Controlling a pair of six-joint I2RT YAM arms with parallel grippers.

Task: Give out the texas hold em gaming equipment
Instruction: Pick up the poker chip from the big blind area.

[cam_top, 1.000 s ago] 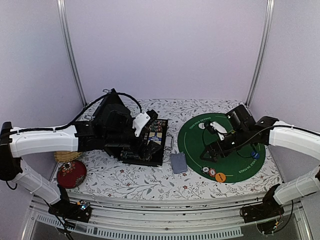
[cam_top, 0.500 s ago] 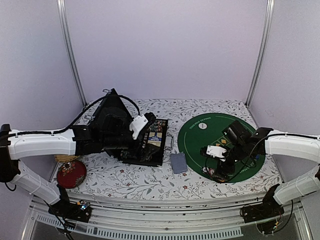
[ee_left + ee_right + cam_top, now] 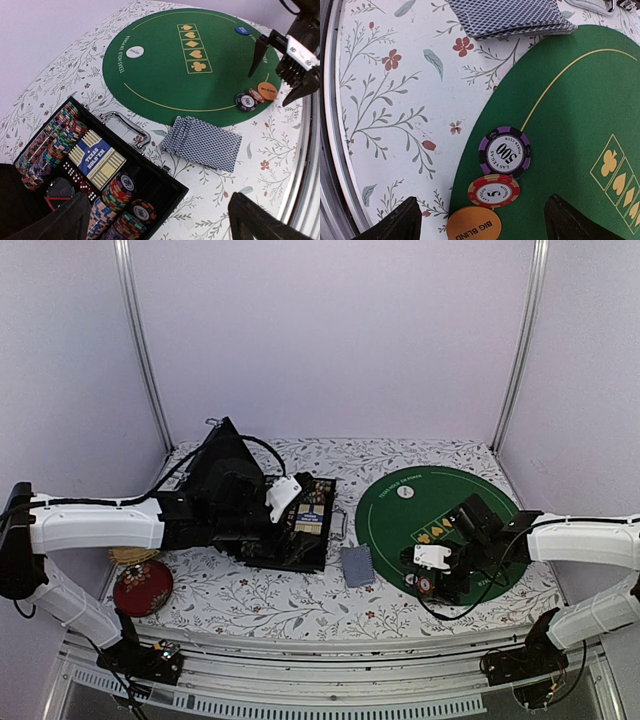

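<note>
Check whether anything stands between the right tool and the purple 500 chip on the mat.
Nothing visible does. The right tool hangs open over the purple chip. Only the red chip, close beside it, and the orange disc just past that crowd the spot.

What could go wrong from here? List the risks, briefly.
1. The right jaws hang open over the purple 500 chip, red 5 chip and orange big blind disc, packed close; closing could catch two or knock one aside.
2. The chips lie flat on the felt mat; the jaws may slip off.
</note>
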